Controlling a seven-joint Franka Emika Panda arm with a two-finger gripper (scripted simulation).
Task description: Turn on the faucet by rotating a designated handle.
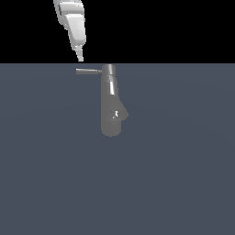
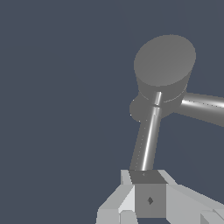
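The faucet (image 1: pixel 110 108) is a grey glossy tapered column that widens to a rounded end. Its narrow cap (image 1: pixel 109 69) is at the top. The handle (image 1: pixel 88 71), a thin grey rod, sticks out from the cap toward the exterior view's left. My gripper (image 1: pixel 81 58) hangs just above the rod's free end, with a small gap. In the wrist view the cap (image 2: pixel 164 59) faces the camera. There the handle (image 2: pixel 148 135) runs from the cap to my fingertips. The gripper (image 2: pixel 148 177) looks shut and holds nothing. The faucet body (image 2: pixel 203 107) runs off the picture's edge.
The faucet stands on a flat blue-grey floor (image 1: pixel 183 183) that fills the lower part of the exterior view. Behind it is plain black. Nothing else shows.
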